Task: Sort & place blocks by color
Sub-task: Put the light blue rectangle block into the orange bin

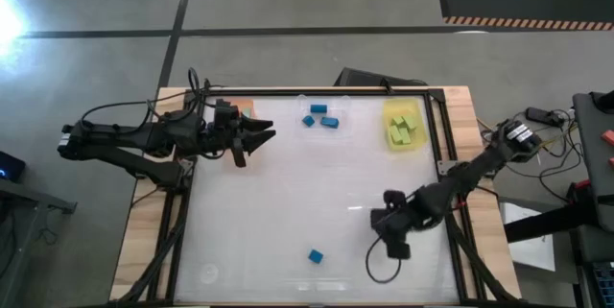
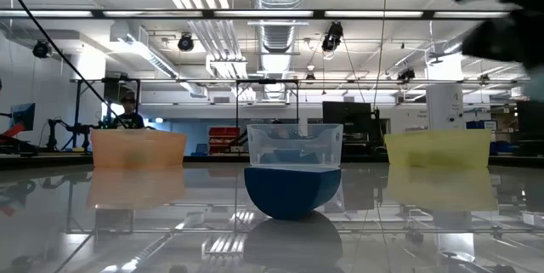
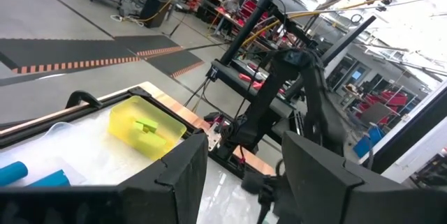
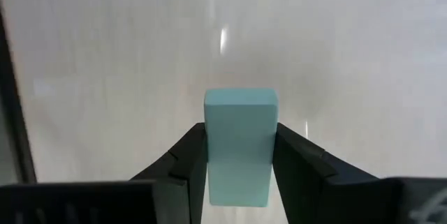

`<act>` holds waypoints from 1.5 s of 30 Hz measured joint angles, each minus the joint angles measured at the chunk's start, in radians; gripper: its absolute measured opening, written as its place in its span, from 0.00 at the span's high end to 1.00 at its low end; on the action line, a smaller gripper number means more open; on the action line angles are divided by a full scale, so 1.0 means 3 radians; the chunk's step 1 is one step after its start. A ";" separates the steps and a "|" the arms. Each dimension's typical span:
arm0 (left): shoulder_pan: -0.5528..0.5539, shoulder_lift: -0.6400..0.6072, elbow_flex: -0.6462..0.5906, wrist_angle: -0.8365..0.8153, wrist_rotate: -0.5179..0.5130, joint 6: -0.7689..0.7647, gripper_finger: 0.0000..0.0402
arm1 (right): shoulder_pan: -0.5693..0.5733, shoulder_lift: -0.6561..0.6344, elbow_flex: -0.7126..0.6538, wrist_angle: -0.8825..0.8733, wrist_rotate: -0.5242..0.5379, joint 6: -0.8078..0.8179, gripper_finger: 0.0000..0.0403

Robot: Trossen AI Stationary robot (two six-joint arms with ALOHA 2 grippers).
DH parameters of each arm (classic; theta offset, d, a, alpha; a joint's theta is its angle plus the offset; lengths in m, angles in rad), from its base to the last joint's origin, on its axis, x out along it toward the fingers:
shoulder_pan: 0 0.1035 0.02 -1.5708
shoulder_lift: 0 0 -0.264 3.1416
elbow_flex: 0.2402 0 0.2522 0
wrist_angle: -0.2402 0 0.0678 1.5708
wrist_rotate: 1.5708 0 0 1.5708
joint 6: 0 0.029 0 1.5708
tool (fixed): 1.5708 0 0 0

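1. Where the right wrist view looks down on the white table, a pale teal block [image 4: 240, 144] stands clamped between the two dark fingers [image 4: 183, 165] of the right gripper [image 1: 382, 220], at the near right of the table [image 1: 288, 202]
2. A blue block [image 1: 315, 256] lies alone near the front edge, left of that gripper
3. Three blue blocks [image 1: 321, 117] sit in the clear tray [image 2: 294, 147] at the far middle; yellow-green blocks [image 1: 403, 128] fill the yellow tray [image 1: 392, 108] at the far right
4. The orange tray [image 2: 137, 149] stands at the far left
5. The left gripper [image 1: 269, 133] hovers beside it, fingers apart, holding nothing
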 joint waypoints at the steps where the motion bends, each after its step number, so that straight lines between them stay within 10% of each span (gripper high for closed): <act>1: 0.0000 0.0000 0.0000 0.0000 -0.0001 0.0000 0.58 | -0.0064 -0.0088 0.0019 0.0047 0.0120 0.0009 0.71; 13: 0.0000 0.0000 0.0000 0.0036 0.0000 -0.0001 0.58 | -0.1125 -0.0806 0.0033 0.2028 0.0629 -0.0290 0.71; 30: -0.0003 0.0068 0.0000 0.0205 0.0215 0.0412 0.58 | -0.1538 -0.0263 0.0028 0.4759 0.0570 -0.0493 0.71; 45: -0.0003 0.0506 0.0000 0.0404 0.0988 0.0071 0.58 | -0.1667 -0.0040 0.0036 0.5006 0.0349 -0.0068 0.71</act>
